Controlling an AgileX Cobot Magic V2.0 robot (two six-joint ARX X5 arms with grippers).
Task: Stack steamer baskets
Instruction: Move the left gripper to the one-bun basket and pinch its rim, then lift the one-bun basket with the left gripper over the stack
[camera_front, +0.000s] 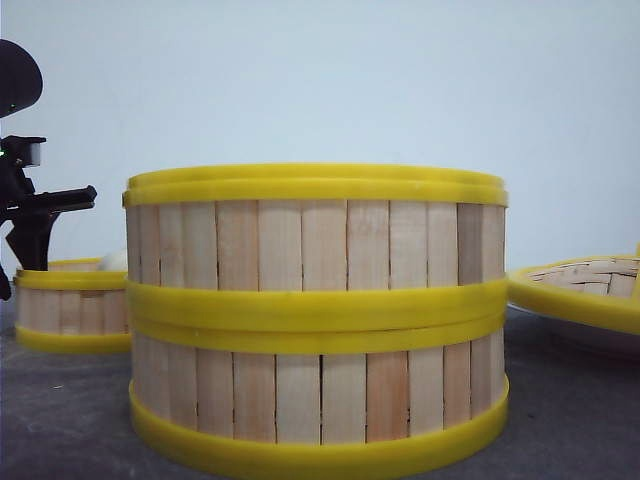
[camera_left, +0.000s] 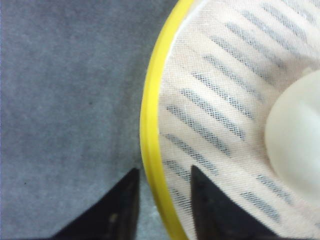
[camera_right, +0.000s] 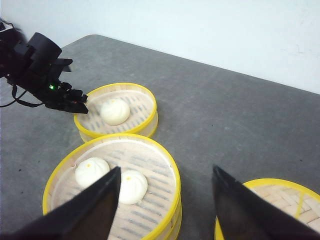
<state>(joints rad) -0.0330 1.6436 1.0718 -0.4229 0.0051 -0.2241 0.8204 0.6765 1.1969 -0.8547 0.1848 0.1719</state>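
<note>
Gripping next: left pincer (camera_left: 162, 210), narrowly parted, straddles the single basket (camera_right: 117, 110) rim; seat deeper before closing.
Right pincer (camera_right: 167, 207): wide, empty, above the stack (camera_front: 316, 320).

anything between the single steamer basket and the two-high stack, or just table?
Just bare grey table. The right wrist view shows a narrow empty gap between the single basket and the stack; the left gripper straddles the single basket's rim.

A grey, matte table (camera_right: 240, 125) is seen, bounded at its far edge by a plain white wall (camera_right: 210, 25). Soft, even light is cast throughout.
</note>
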